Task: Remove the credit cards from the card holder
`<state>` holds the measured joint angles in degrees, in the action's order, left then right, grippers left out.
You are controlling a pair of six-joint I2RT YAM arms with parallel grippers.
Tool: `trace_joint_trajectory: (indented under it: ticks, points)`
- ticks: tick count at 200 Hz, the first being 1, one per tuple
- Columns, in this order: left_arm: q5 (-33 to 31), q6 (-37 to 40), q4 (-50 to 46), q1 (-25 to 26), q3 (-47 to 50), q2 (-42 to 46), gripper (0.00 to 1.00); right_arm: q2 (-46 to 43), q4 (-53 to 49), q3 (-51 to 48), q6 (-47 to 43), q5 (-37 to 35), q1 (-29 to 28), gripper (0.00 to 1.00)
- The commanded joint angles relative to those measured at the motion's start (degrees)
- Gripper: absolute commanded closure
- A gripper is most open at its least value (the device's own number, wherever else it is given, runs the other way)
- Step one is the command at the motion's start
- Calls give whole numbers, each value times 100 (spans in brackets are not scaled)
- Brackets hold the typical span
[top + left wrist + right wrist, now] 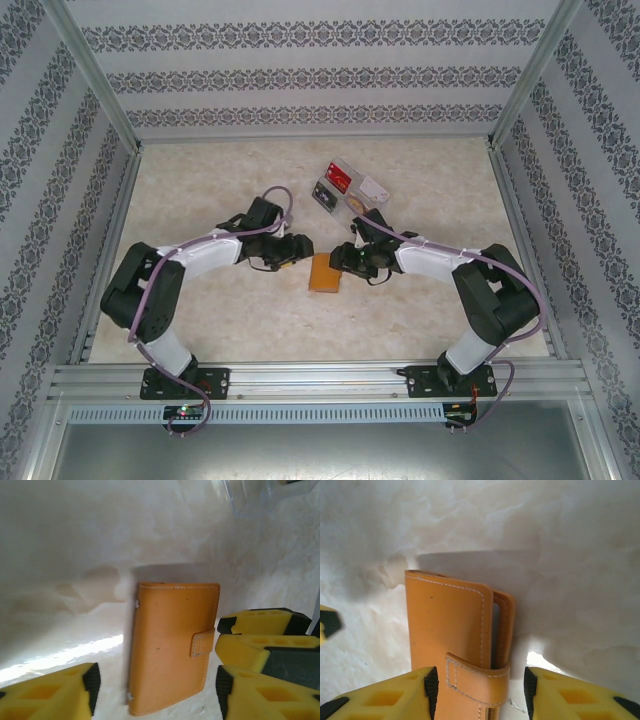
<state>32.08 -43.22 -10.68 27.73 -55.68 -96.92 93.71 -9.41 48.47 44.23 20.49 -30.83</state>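
Though clasped, smooth stitched orange card holder (170,645) on marbled table (75,555)

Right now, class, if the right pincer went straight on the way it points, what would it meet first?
The card holder: its clasp end lies inside the right pincer, so probably at once.

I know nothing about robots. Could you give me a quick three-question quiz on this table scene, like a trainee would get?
1. True or false: the card holder lies folded shut.
2. Which sits farther from the arm bases: A the card holder, B the clear tray?
3. How many grippers flank the card holder?
Key: 1 true. 2 B. 3 Two: the left gripper and the right gripper, one on each side.
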Motion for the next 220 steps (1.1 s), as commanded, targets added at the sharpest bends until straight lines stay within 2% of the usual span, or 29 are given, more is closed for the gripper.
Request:
trace_joint_trajectory:
  ticks: [1, 56, 81, 129, 149, 220]
  points:
    - [216, -293, 239, 216, -349, -244, 45, 125, 132, 57, -88, 318, 163, 49]
    - [32, -365, -100, 354, -593, -746, 65, 295, 202, 33, -145, 442, 283, 53]
    - [36, -374, -209, 370, -619, -902, 68, 375, 526, -22, 32, 783, 332, 55]
    - [-78, -334, -374, 365, -600, -1072, 74, 505, 671, -46, 92, 842, 332, 56]
    - [-105, -310, -365, 366, -535, -1139, 76, 601, 879, -47, 128, 1079, 315, 62]
    - [-181, -320, -309, 365, -499, -1258, 80, 657, 1591, -98, 327, 1616, 308, 61]
